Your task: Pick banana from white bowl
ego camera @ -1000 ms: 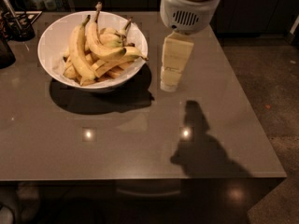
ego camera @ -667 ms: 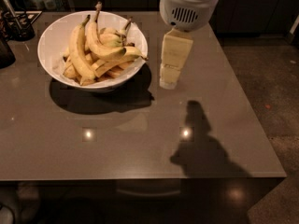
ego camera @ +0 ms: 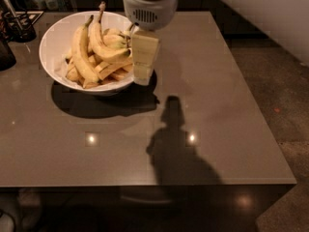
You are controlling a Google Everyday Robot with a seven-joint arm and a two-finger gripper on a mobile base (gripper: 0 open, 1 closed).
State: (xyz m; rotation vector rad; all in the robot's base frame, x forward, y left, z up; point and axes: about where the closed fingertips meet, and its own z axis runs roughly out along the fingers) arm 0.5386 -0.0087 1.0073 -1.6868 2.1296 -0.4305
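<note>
A large white bowl (ego camera: pixel 58 37) sits at the back left of the grey-brown table (ego camera: pixel 217 110). It holds a bunch of yellow bananas (ego camera: pixel 94 50), stems pointing up and back. My gripper (ego camera: pixel 143 64) hangs from the white wrist housing (ego camera: pixel 149 6) over the bowl's right rim, right next to the bananas. Its pale fingers point down and overlap the rim. Nothing shows in its grasp.
A dark holder with utensils (ego camera: pixel 17 23) stands at the back left corner, beside a dark object (ego camera: pixel 5 52) at the left edge. The table's right edge borders a speckled floor (ego camera: pixel 285 81). My arm's shadow (ego camera: pixel 174 144) falls on the table's middle front.
My gripper has moved left toward the bowl: it was over the table right of the bowl and is now at the bowl's right rim beside the bananas.
</note>
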